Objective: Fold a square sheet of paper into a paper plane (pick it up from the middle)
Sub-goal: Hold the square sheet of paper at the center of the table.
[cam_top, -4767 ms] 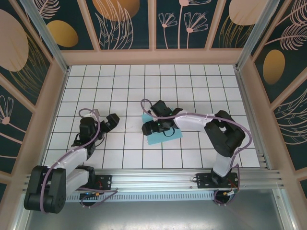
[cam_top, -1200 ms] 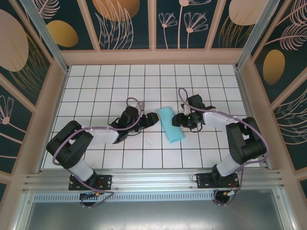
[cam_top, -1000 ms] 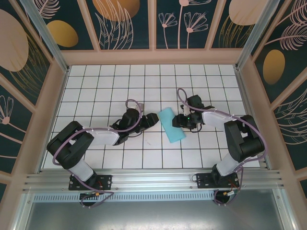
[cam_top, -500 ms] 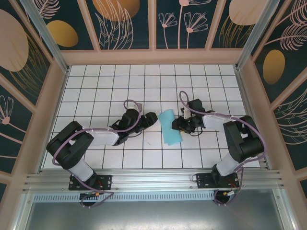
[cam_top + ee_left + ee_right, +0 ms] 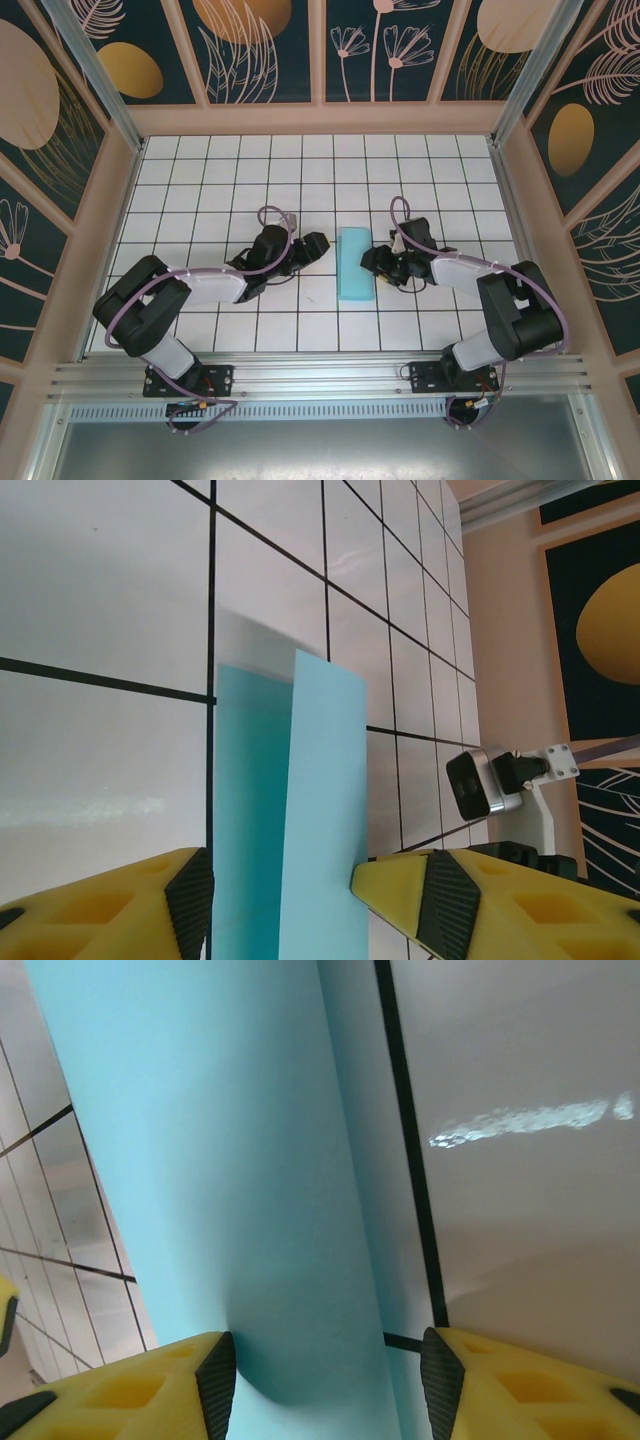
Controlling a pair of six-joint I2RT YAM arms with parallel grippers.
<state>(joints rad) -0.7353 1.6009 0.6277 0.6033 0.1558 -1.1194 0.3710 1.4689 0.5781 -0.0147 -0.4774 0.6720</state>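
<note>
The square sheet of paper (image 5: 356, 264) lies folded into a narrow light-blue strip, lined up with the grid, at the middle of the table. My left gripper (image 5: 318, 244) is raised above the tiles just left of the strip, open. In the left wrist view the paper (image 5: 290, 810) runs between the yellow fingers (image 5: 120, 910), with a paler upper flap over a darker layer. My right gripper (image 5: 369, 262) is at the strip's right edge, open. In the right wrist view the paper (image 5: 250, 1180) bulges up between the fingertips of my right gripper (image 5: 327, 1372).
White tiled table (image 5: 200, 180) with black grid lines, walled by pink posts and patterned panels (image 5: 265, 50). A metal rail (image 5: 320, 375) carries both arm bases at the near edge. The right arm's wrist camera (image 5: 478, 783) sits close beyond the paper in the left wrist view.
The folded paper has turned from slanted to straight along the grid. My right gripper has swung rightward to its edge. The left gripper has moved in toward the paper.
</note>
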